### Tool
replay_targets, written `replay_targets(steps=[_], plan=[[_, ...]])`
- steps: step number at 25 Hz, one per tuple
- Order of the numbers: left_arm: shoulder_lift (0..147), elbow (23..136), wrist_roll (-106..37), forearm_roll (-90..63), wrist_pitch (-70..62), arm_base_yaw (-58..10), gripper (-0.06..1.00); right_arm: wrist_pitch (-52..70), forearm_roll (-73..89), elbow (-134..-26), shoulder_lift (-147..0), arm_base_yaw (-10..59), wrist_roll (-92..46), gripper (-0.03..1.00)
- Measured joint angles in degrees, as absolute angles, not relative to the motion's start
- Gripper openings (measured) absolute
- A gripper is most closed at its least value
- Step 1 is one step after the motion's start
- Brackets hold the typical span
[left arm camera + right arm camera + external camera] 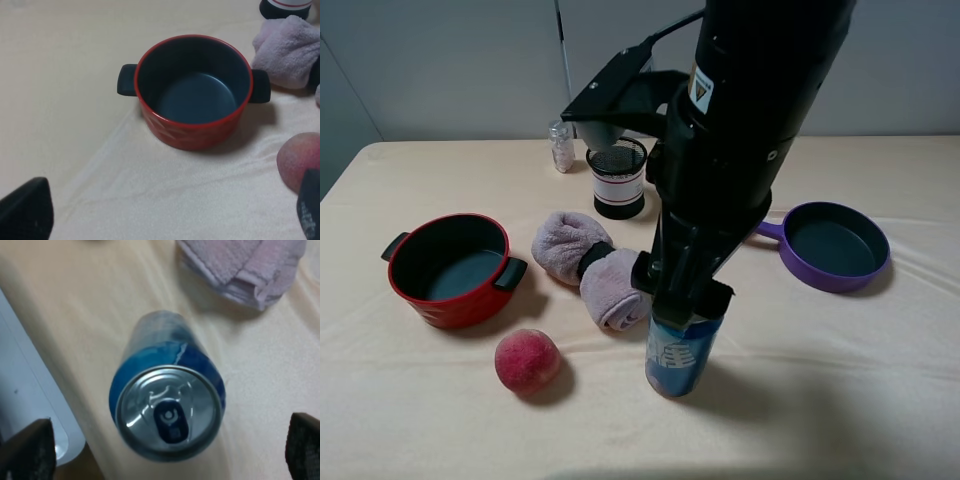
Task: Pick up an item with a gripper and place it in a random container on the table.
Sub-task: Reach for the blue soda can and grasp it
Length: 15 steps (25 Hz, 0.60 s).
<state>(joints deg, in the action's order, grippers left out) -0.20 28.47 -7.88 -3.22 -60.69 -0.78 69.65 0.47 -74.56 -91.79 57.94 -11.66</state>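
The right gripper [165, 452] is hanging directly over the blue can [167, 412], its jaws spread wide to either side of the silver top and touching nothing. The can is standing upright on the table [840, 400], just beside the rolled pink towel [590, 265]. The purple pan [835, 247] is lying well apart from the can on the right arm's side, the peach [527, 362] is sitting near the can on the opposite side, and the left gripper [167, 215] is holding its jaws wide open too, facing the red pot [192, 125] beyond the peach from the can.

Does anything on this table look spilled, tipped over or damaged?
Nothing stands out. The blue drink can stands upright, tab unopened; the red pot and purple frying pan sit level and empty; no spill shows on the cloth.
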Motion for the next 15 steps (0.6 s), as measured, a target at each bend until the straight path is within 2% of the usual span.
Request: replay_targets(steps=[15], plan=[[-0.2, 28.5, -7.9, -3.2, -60.7, -0.8, 0.99, 69.4, -1.1, -74.6, -97.2, 57.9, -12.5, 0.69]])
